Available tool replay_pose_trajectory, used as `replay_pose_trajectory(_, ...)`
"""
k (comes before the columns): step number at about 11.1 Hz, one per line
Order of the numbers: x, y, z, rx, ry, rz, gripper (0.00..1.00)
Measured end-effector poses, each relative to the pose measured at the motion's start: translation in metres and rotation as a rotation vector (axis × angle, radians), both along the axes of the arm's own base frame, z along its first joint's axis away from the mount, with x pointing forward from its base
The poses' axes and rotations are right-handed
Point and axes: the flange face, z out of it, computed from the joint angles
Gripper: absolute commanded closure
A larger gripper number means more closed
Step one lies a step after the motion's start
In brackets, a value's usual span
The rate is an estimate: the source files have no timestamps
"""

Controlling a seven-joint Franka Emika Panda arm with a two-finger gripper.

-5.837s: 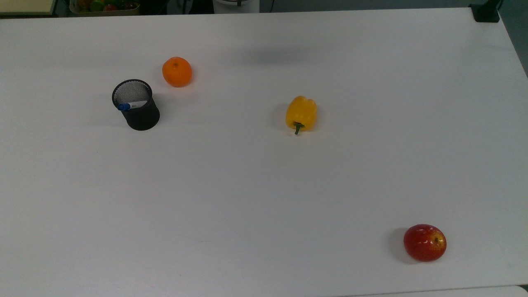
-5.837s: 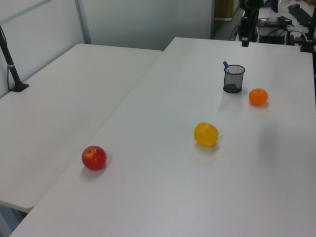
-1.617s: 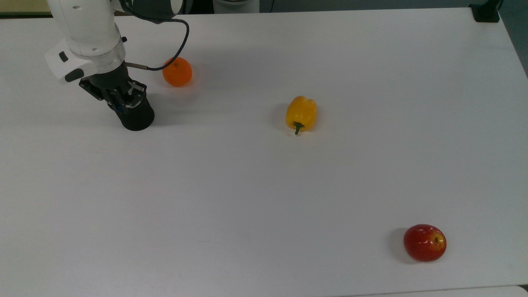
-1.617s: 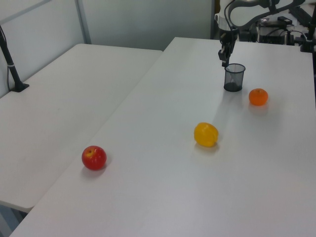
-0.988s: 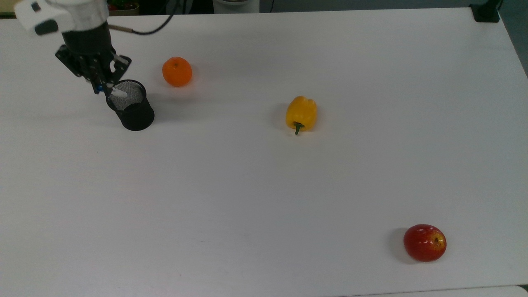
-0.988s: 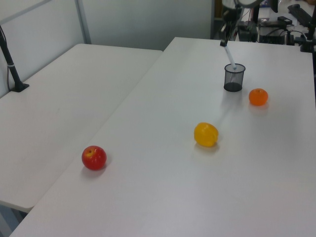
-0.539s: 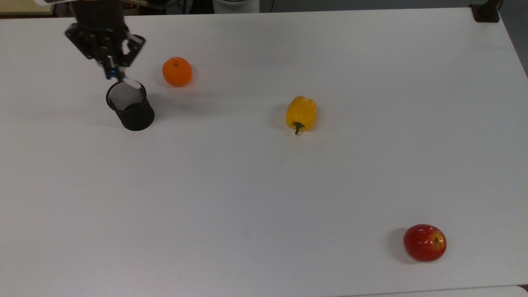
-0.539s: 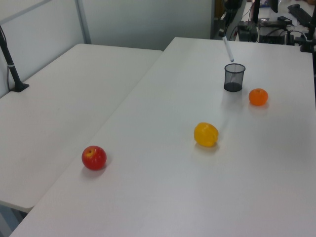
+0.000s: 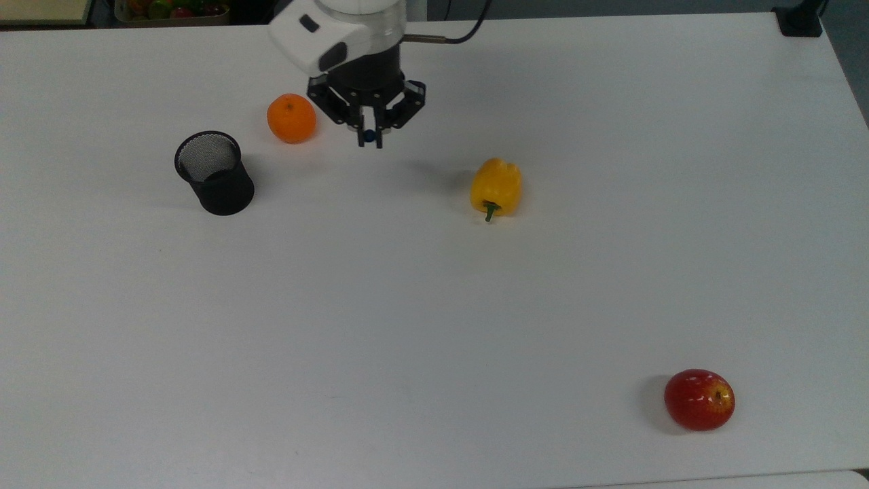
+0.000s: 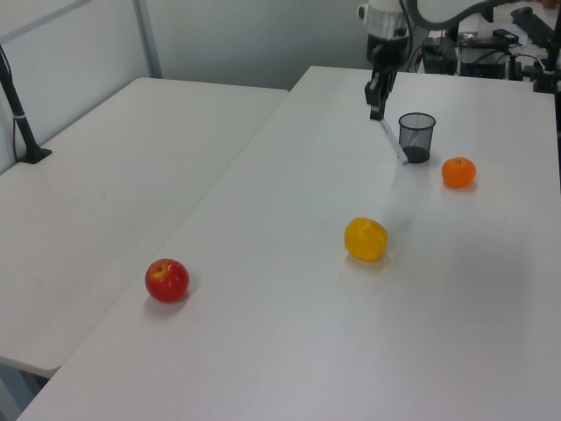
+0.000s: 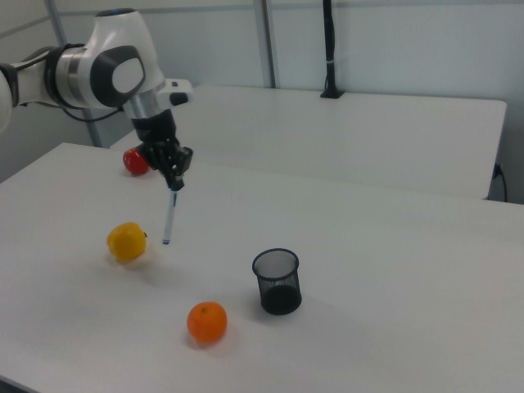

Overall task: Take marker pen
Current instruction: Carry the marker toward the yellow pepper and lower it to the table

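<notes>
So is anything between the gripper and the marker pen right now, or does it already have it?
Nothing stands between them. The gripper is already shut on the marker pen, which hangs from its fingers above the table, out of the black mesh cup and apart from the orange and the yellow pepper.

Shining bright and even from above, with no harsh glare. Throwing soft, pale shadows on the white table (image 9: pixel 434 305) beside the apple (image 9: pixel 699 399), the pepper (image 9: pixel 496 186) and the mesh cup (image 9: pixel 216 173). Looking a little grainy and soft all over.
</notes>
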Motion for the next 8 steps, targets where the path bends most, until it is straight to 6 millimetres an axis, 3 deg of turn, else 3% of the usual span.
replay_pose_trajectory(3, -0.013, 0.05, -0.028, -0.001, 0.065, 0.063, 0.93)
replay_pose_trajectory(8, -0.007, 0.058, -0.086, -0.007, 0.161, 0.075, 0.89)
